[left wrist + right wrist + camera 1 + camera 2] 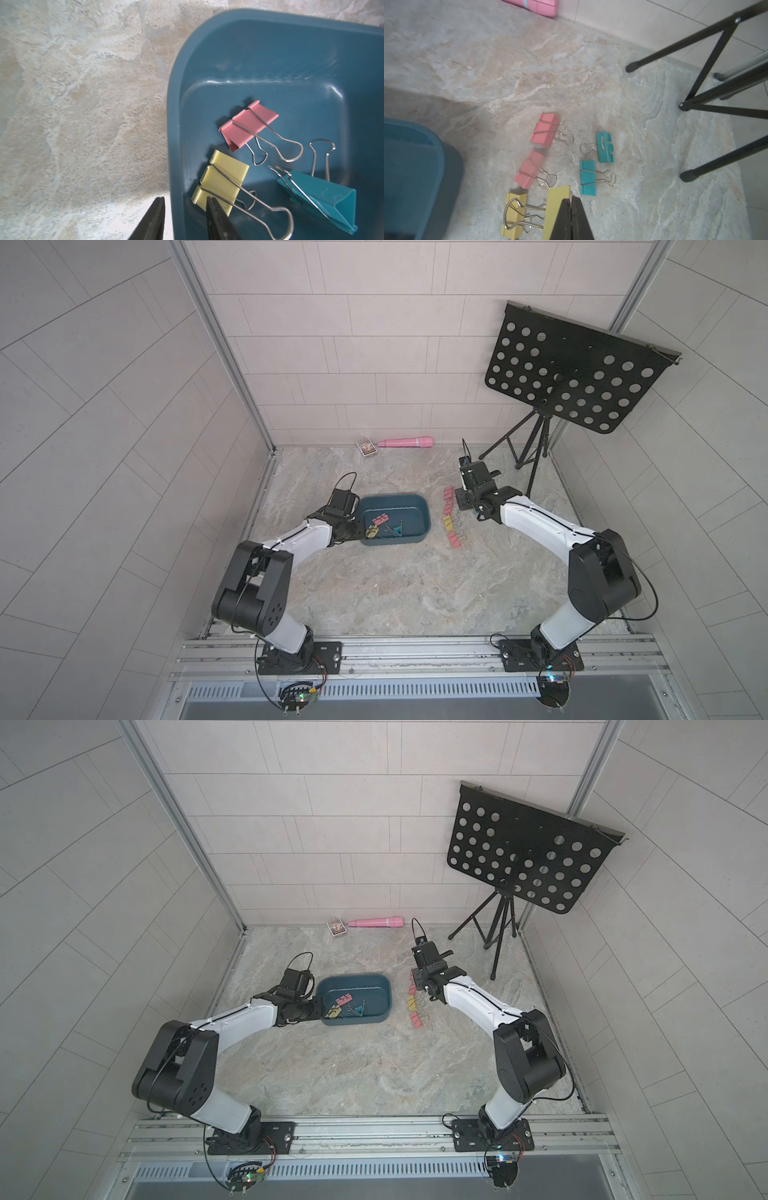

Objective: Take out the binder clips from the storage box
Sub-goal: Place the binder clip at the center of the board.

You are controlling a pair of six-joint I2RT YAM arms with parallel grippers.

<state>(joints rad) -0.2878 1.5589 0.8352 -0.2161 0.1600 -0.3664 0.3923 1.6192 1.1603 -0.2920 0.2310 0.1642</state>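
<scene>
teal plastic of the storage box [270, 52] is shown close in the left wrist view, with three binder clips [249, 124] lying inside at lower right: pink, yellow, teal. two teal clips [588, 177] on the table [488, 62], centre right of the right wrist view, are hidden by the right arm [536, 522] in both top views. the left gripper [185, 198] is narrowly parted astride the box wall, with the boxed yellow clip [222, 180] under its inner finger [216, 220]. the right gripper [572, 199] is closed on a second yellow clip [556, 207] at bottom centre.
</scene>
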